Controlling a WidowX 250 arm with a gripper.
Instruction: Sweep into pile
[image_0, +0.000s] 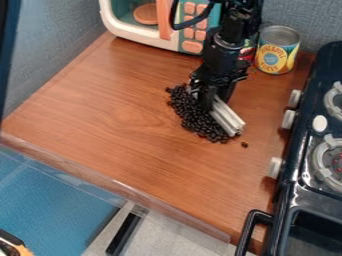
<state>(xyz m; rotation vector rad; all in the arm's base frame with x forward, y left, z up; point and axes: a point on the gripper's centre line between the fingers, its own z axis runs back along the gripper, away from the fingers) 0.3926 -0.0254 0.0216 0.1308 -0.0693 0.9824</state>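
Note:
The black gripper (212, 99) hangs down over the right-middle of the wooden counter, shut on a light grey bar-like sweeping tool (227, 117). The tool slants from the fingertips down to the right, low at the counter surface. Dark beans (194, 117) lie heaped along the tool's left side, in a band running from upper left to lower right. One loose bean (244, 144) sits apart, just below the tool's lower end. Part of the heap near the gripper is hidden behind it.
A toy microwave (163, 25) stands at the back, with a yellow can (277, 50) to its right and a red can partly behind the arm. A black toy stove (300, 165) with knobs lines the right side. A clear raised strip (120, 187) edges the counter's front.

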